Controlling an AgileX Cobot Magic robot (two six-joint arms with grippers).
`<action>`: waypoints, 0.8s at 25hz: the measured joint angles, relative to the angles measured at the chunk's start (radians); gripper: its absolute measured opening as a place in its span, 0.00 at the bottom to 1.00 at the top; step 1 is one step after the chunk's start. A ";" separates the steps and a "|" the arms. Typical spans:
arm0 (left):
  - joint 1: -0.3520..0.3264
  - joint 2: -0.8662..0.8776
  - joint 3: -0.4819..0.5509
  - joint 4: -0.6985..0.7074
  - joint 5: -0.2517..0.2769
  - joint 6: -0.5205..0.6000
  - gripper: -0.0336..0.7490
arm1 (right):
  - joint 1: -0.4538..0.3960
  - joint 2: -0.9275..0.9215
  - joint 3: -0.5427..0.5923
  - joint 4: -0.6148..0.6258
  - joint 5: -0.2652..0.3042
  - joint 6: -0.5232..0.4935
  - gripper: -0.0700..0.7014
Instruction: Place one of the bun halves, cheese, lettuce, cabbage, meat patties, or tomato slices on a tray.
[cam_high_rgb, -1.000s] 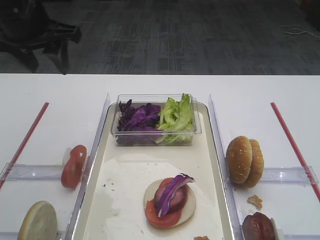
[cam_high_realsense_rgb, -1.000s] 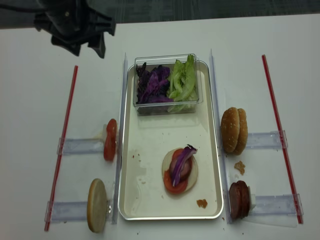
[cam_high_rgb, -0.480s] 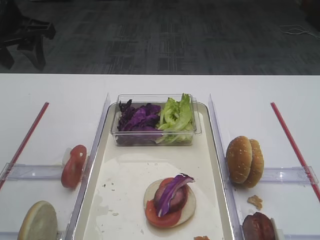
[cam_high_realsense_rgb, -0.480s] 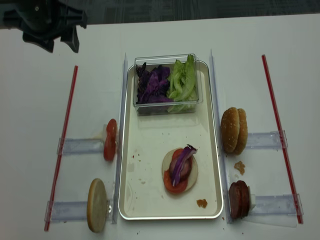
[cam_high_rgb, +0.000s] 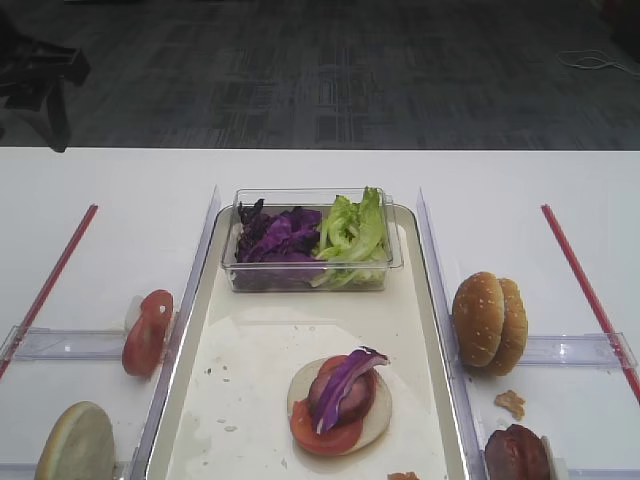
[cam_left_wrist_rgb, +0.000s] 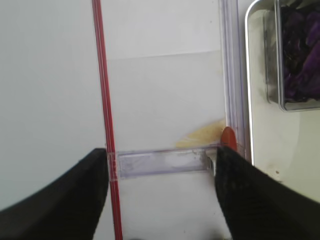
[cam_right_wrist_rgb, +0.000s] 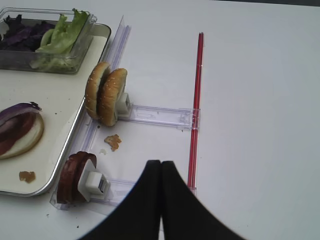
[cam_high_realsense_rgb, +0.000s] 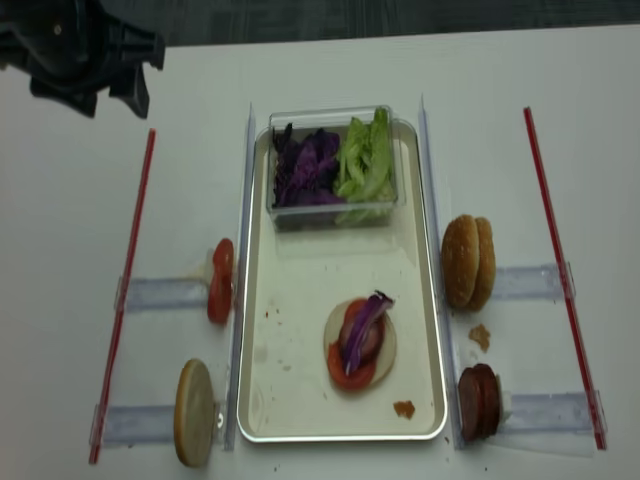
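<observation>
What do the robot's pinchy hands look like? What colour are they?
They're black all over. The right tool has two smooth, matte fingers that curve and taper toward their tips. The left tool has two broad, dark, rounded fingers too. From above, the left arm looks chunky and blocky. No stickers, markings or cables show.

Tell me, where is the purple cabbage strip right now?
In the exterior high view the cabbage strip lies on the stack of patty, tomato and bun, in the tray's near half, in front of the clear tub.

Shiny metal-rimmed tray (cam_high_realsense_rgb: 430, 300), clear plastic tub (cam_high_realsense_rgb: 330, 205), matt white table (cam_high_realsense_rgb: 560, 120)
</observation>
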 joint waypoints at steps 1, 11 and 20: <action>0.000 -0.021 0.021 0.000 0.000 0.000 0.60 | 0.000 0.000 0.000 0.000 0.000 0.000 0.11; 0.000 -0.252 0.233 0.000 0.002 0.000 0.60 | 0.000 0.000 0.000 0.000 0.000 0.000 0.11; 0.000 -0.467 0.406 0.000 0.007 0.000 0.60 | 0.000 0.000 0.000 0.000 0.000 0.000 0.11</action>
